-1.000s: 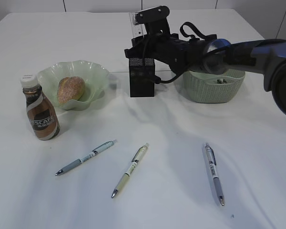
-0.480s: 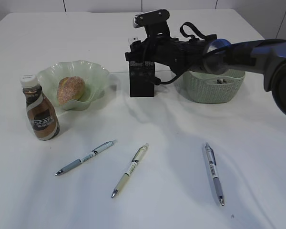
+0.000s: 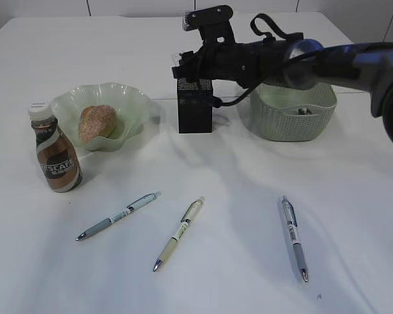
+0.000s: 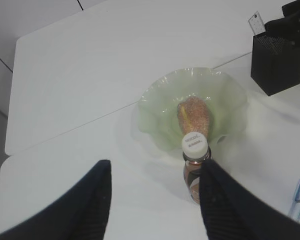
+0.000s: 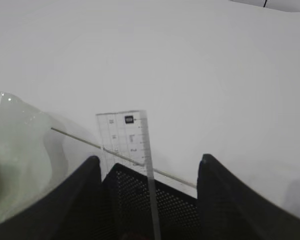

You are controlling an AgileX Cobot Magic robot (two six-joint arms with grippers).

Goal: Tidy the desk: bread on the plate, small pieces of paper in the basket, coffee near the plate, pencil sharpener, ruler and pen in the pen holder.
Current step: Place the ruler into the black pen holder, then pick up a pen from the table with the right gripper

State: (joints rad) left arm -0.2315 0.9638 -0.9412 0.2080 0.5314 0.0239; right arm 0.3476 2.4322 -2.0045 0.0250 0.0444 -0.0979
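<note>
The black mesh pen holder stands at the back, and the clear ruler stands upright in it. My right gripper hovers open just above the holder; the ruler rises free between its fingers. Three pens lie on the near table: one at the left, one in the middle, one at the right. Bread sits on the green plate, with the coffee bottle beside it. My left gripper is open and empty above the table next to the bottle. The pencil sharpener is hidden.
A pale green basket with small paper pieces stands right of the pen holder, under my right arm. The table's far edge runs close behind the holder.
My right gripper has opened and let go of the ruler, which slid down into the pen holder. The left gripper and everything else stayed put.
</note>
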